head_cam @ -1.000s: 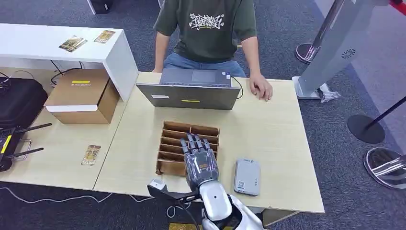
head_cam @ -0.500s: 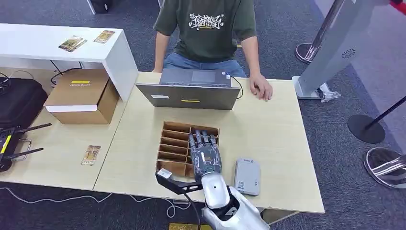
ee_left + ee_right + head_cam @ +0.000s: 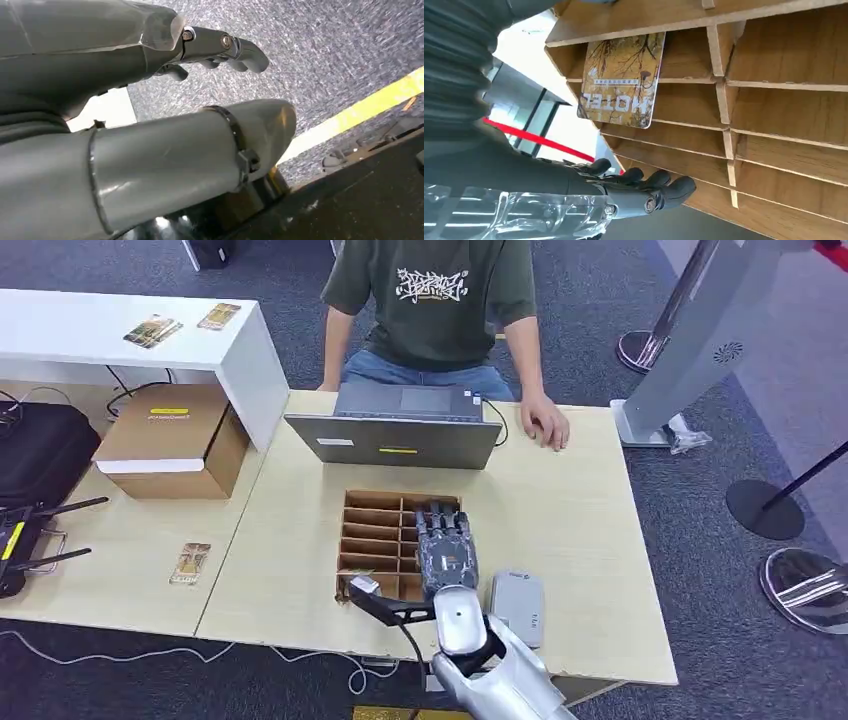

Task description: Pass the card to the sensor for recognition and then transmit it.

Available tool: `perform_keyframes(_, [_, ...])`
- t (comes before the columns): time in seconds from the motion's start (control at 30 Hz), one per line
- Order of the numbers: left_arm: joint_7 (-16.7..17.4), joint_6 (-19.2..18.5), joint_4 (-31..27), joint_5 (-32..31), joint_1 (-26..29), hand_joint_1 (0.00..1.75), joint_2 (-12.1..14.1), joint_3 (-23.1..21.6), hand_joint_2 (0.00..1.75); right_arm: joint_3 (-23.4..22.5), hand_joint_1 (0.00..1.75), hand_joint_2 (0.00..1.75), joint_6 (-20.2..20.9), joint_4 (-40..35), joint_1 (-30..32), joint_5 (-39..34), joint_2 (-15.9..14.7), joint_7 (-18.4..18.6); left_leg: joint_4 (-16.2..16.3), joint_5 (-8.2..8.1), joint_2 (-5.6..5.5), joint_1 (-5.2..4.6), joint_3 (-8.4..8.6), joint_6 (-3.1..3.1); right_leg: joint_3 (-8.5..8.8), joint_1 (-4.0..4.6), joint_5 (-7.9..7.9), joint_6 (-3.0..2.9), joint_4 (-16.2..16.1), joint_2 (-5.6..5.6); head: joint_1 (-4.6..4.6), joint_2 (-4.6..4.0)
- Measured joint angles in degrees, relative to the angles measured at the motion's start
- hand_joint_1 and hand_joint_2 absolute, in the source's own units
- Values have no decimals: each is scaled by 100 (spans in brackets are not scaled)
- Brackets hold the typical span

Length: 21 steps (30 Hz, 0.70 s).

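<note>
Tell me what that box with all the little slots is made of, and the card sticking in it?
The slotted box looks like thin wood or fibreboard, matte brown, with faint grain and plain cut edges on its dividers. The card standing in one slot looks like smooth printed plastic, golden with a tree picture and the word HOTEL, though coated paper is possible.

The robot's grey left hand is hanging over speckled grey-blue carpet, its thick grey thumb jutting forward and its darker fingers curling in on nothing. A yellow floor stripe is crossing the carpet.
</note>
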Motion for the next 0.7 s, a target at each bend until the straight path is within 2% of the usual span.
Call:
perform_keyframes(0.17, [-42, 44, 0, 66, 48, 0, 35, 0, 0, -9, 0, 175, 39, -190, 141, 24, 0, -42, 0, -1, 0, 0, 0, -1, -1, 0, -3, -3, 0, 0, 2, 0])
perform_keyframes(0.43, [-31, 114, 0, 98, 99, 0, 33, 0, 0, -9, 0, 175, 61, -924, 523, -24, -68, -92, 0, -2, 0, 0, -1, -1, -4, 0, -6, -6, 0, 1, 2, 0])
perform_keyframes(0.7, [-11, 122, 0, 92, 99, 0, 31, 0, 0, -7, 0, 175, 57, -1163, 601, -35, -125, -90, 0, 0, 0, 0, 0, -1, -2, 0, -4, -6, 0, 2, 2, 0])
